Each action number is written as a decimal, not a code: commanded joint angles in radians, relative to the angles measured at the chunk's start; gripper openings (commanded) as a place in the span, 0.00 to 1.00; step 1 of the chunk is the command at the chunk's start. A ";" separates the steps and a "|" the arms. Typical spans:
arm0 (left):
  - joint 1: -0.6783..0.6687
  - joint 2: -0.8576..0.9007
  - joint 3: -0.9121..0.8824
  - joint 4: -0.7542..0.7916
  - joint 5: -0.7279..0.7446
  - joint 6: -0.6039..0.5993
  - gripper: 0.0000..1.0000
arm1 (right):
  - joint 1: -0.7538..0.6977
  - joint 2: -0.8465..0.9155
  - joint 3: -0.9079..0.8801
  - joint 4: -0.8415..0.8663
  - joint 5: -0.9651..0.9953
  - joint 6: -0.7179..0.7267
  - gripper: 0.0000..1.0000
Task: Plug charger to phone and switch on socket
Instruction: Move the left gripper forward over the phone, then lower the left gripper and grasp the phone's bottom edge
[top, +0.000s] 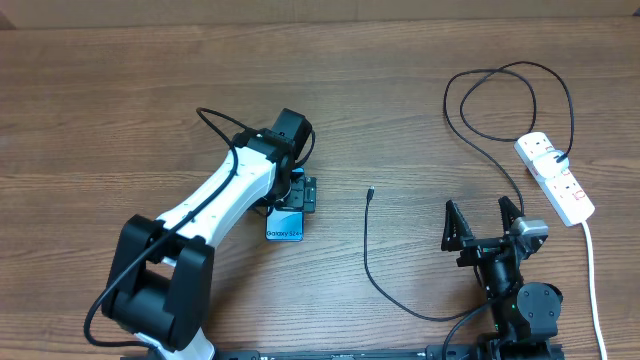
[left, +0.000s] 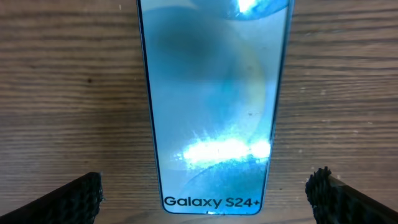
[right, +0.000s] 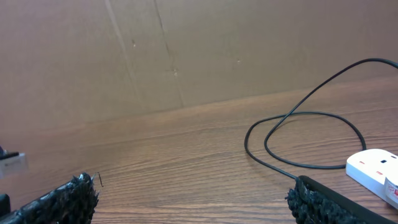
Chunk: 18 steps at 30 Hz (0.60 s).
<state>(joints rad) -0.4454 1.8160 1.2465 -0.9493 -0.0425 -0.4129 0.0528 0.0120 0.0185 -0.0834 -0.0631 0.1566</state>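
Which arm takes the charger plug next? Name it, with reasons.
Right. The right gripper is open and empty near the charger; the left gripper is open astride the phone, likely to steady it.

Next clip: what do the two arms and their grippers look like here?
The left arm has white links between bulky black joints, with a thin black cable along it. The right arm shows only black, with a grey block at its wrist. Fingers on both are black and rough-textured; those of the right gripper taper to points.
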 joint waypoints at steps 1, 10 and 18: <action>0.000 0.043 0.019 -0.004 -0.011 -0.083 1.00 | -0.001 -0.009 -0.011 0.003 0.010 -0.005 1.00; -0.003 0.108 0.018 0.019 0.010 -0.081 1.00 | -0.001 -0.009 -0.011 0.003 0.010 -0.005 1.00; -0.003 0.164 0.017 0.064 0.043 -0.043 1.00 | -0.001 -0.009 -0.011 0.003 0.010 -0.005 1.00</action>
<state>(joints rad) -0.4454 1.9438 1.2465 -0.8913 -0.0265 -0.4721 0.0528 0.0120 0.0185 -0.0830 -0.0628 0.1566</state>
